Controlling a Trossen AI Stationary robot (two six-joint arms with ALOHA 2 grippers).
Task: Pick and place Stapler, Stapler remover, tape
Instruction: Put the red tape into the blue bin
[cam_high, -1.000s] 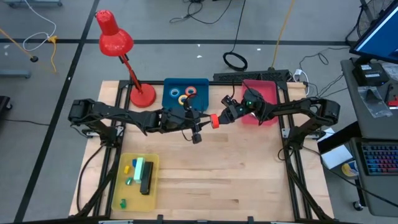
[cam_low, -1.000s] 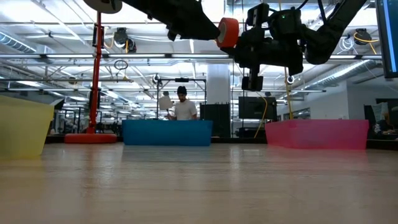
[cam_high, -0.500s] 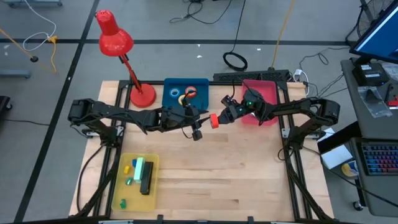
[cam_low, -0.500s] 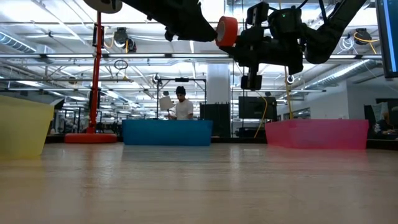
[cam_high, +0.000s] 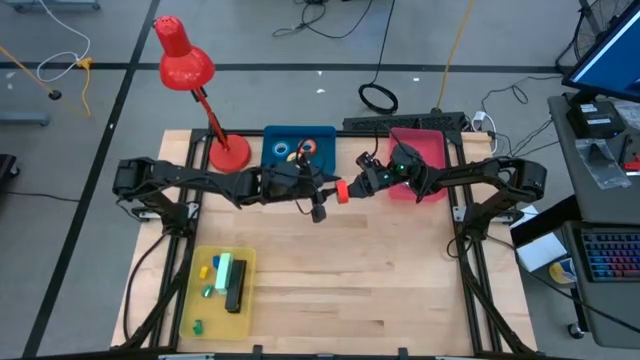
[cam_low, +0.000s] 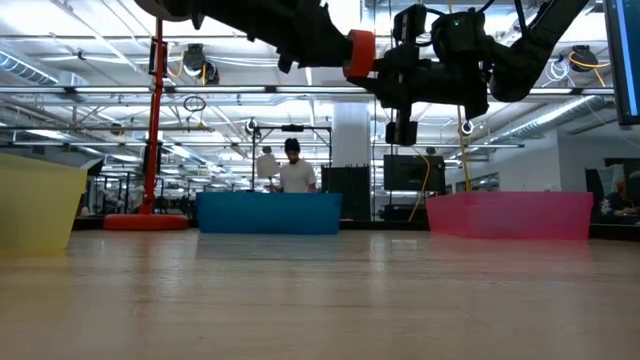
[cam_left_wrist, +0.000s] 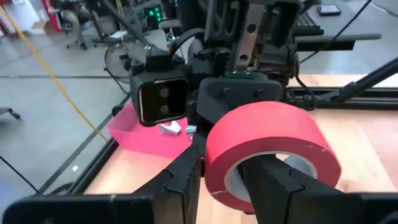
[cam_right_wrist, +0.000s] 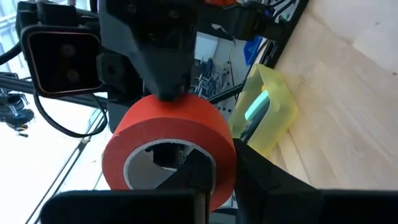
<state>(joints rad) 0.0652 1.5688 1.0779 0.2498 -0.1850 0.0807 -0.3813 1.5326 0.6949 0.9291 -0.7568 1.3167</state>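
A red tape roll (cam_high: 342, 190) hangs high above the table's middle between my two grippers; it also shows in the low view (cam_low: 360, 52). My left gripper (cam_left_wrist: 224, 180) comes at it from the table's left and is part open around its wall. My right gripper (cam_right_wrist: 221, 186) comes from the right and is shut on the same roll. Other tape rolls (cam_high: 303, 149) lie in the blue bin (cam_high: 272, 135) at the far middle. A black stapler (cam_high: 235, 292) lies in the yellow bin (cam_high: 200, 300) at the near left. My left gripper has the roll's wall between its open fingers, one finger inside the open centre (cam_left_wrist: 273, 180) and one outside (cam_left_wrist: 186, 171). The fingers come level from the table's left. The roll is lifted clear, its open centre facing along the table. My right gripper has the roll's wall (cam_right_wrist: 225, 163) between its two fingers, one finger (cam_right_wrist: 196, 177) on the open-centre side and one (cam_right_wrist: 264, 183) outside. The fingers come level from the table's right, opposite the left gripper. The roll is clear of the table.
A pink bin (cam_high: 428, 152) stands at the far right under my right arm. A red desk lamp (cam_high: 185, 62) stands at the far left, its base (cam_high: 228, 155) beside the blue bin. The yellow bin also holds a green thing (cam_high: 223, 268) and small coloured bits.
The red roll and the right gripper have shifted a little toward the table's left, and the left gripper a little toward the right, staying high above the table. The roll has kept its height.
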